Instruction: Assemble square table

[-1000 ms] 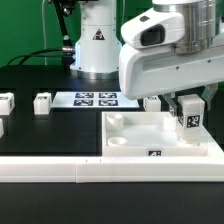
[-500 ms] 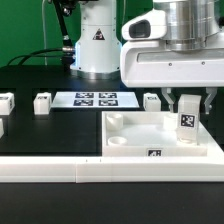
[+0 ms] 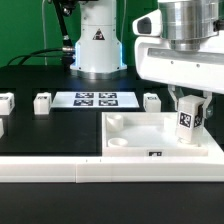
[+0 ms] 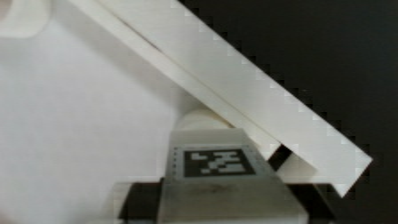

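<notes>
The square table (image 3: pixel 150 133) is a white slab with a raised rim, lying flat at the exterior view's right. A white leg (image 3: pixel 186 120) with a black-white tag stands upright at the slab's near right corner. My gripper (image 3: pixel 187 106) comes down from above and is shut on this leg. In the wrist view the tagged leg (image 4: pixel 217 160) sits between my dark fingers (image 4: pixel 150 197), beside the slab's rim (image 4: pixel 231 80). Three loose legs (image 3: pixel 42 101), (image 3: pixel 8 100), (image 3: pixel 152 101) lie on the black table.
The marker board (image 3: pixel 95 99) lies behind the slab, in front of the robot base (image 3: pixel 98 45). A long white rail (image 3: pixel 100 171) runs along the table's front edge. Part of another white block (image 3: pixel 1 127) shows at the exterior view's left edge.
The white wrist housing has swung toward the exterior view's right. The held leg has stayed at the same corner.
</notes>
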{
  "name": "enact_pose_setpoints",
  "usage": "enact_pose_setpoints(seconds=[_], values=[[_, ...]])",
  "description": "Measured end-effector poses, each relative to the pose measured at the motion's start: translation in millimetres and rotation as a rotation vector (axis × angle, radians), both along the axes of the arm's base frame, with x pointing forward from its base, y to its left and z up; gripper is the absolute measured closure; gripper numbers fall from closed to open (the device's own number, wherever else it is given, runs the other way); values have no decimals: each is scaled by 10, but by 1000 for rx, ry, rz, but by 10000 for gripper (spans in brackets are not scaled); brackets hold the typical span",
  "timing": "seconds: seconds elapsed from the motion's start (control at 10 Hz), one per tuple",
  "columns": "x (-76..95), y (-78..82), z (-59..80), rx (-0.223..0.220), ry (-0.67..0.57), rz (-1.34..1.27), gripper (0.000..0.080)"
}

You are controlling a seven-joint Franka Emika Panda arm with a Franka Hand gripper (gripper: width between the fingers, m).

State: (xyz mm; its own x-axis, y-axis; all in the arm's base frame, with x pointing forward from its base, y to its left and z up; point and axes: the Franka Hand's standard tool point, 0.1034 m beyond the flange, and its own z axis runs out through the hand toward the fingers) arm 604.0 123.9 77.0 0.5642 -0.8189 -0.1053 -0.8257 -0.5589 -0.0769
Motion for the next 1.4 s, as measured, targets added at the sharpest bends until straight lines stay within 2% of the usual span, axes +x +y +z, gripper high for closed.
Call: enact_pose_setpoints(seconds=[0.3,0.5,0.6,0.7,0.8,1.0,1.4], values=[[-8,44,-5,22,36,-249,506],[-12,54,-8,23,35,-239,506],[-13,52,-11,23,30,-200,312],[-13,33,-13,22,21,-118,202],[-8,8,-13,20,6,-16,202],[-2,7,-10,18,-23,172,153],[-4,-3,-16,17,-67,495,151]])
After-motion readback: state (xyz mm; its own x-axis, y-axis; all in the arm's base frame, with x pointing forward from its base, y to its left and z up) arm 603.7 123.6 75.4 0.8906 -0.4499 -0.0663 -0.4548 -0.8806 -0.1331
